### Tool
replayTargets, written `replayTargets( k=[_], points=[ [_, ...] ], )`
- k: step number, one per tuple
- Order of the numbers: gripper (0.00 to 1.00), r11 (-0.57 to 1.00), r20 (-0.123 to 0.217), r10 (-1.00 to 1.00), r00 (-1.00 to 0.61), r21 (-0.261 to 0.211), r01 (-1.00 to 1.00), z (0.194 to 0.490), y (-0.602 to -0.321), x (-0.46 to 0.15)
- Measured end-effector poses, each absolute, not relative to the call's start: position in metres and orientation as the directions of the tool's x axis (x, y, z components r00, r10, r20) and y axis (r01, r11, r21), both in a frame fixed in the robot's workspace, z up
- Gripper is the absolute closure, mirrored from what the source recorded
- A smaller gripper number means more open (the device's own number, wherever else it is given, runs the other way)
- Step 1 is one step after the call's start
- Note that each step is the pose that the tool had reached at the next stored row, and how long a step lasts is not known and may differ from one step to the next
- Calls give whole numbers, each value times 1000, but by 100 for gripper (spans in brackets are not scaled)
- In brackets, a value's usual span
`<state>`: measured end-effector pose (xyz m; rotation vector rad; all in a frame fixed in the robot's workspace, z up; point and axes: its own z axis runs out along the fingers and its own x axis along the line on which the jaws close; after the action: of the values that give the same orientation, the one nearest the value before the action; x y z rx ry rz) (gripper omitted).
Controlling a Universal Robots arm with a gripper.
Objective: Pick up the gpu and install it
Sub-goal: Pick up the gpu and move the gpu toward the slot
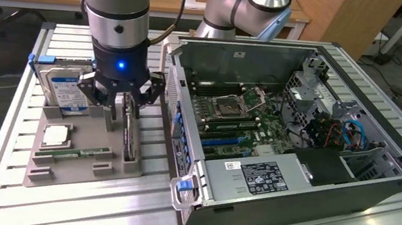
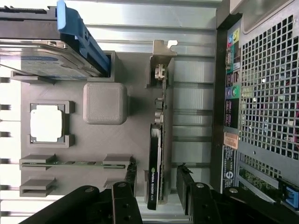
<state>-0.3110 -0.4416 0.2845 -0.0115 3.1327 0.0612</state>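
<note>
My tool (image 1: pixel 129 103) hangs over the grey fixture tray (image 1: pixel 64 179) on the slatted worktop (image 1: pixel 1 203), at nine o'clock of the open computer case (image 1: pixel 376 166) in the exterior view. It stands wide and holds nothing. The gpu (image 2: pixel 154 172) stands on edge in its slot along the three o'clock side of the tray, the side nearest the case. In the wrist view my two fingers (image 2: pixel 127 186) straddle it, one off each flat face and neither touching. To do the pickup well, I judge that I should keep the card centred between the fingers and come straight down. I should close on the flat faces, clear of the metal bracket (image 2: pixel 161 58) at the far end, then lift without tilting so the card does not bind in the slot. White lettering along the card's edge reads NVIDIA QUADRO, followed by characters I cannot make out. The hard drive (image 1: pixel 67 89), at ten o'clock of the gpu, wears a blue-and-white label, and the power supply (image 1: pixel 258 177) in the case carries a white one; both are too small to read.
</note>
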Motion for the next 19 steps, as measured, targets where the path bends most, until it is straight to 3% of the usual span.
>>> replayTargets(
  k=[19],
  points=[
    [53, 999, 3, -7, -1000, 39, -7, 257, -443, -311]
  ],
)
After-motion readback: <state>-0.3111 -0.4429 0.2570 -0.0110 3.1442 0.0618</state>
